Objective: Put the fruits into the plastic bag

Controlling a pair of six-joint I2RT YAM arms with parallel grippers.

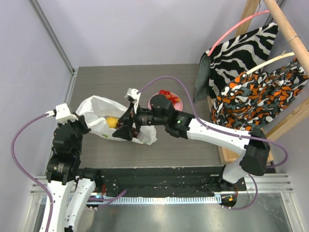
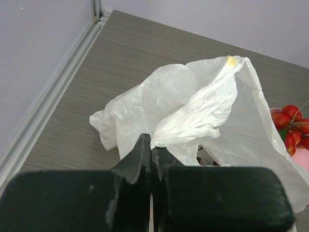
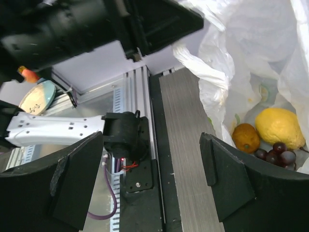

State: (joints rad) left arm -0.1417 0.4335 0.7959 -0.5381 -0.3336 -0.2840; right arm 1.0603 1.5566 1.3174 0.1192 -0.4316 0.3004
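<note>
The white plastic bag [image 1: 99, 112] lies on the table's left half and is held open. My left gripper [image 1: 86, 126] is shut on the bag's left edge [image 2: 193, 106], with the jaws pinched together [image 2: 152, 149]. A yellow lemon [image 1: 112, 122] lies inside the bag. In the right wrist view the lemon [image 3: 280, 126], a small orange fruit [image 3: 246, 137] and dark purple grapes [image 3: 276, 155] sit in the bag [image 3: 251, 58]. My right gripper [image 1: 123, 126] is open and empty over the bag's mouth [image 3: 152, 179]. Small red fruits [image 1: 165, 93] rest on the pink plate [image 1: 177, 104].
The red fruits [image 2: 292, 126] and plate [image 2: 303, 157] are just right of the bag. A zebra-striped cloth [image 1: 236, 53] and an orange patterned cloth [image 1: 263, 96] hang on a wooden rack [image 1: 285, 29] at the right. Walls close the back and left.
</note>
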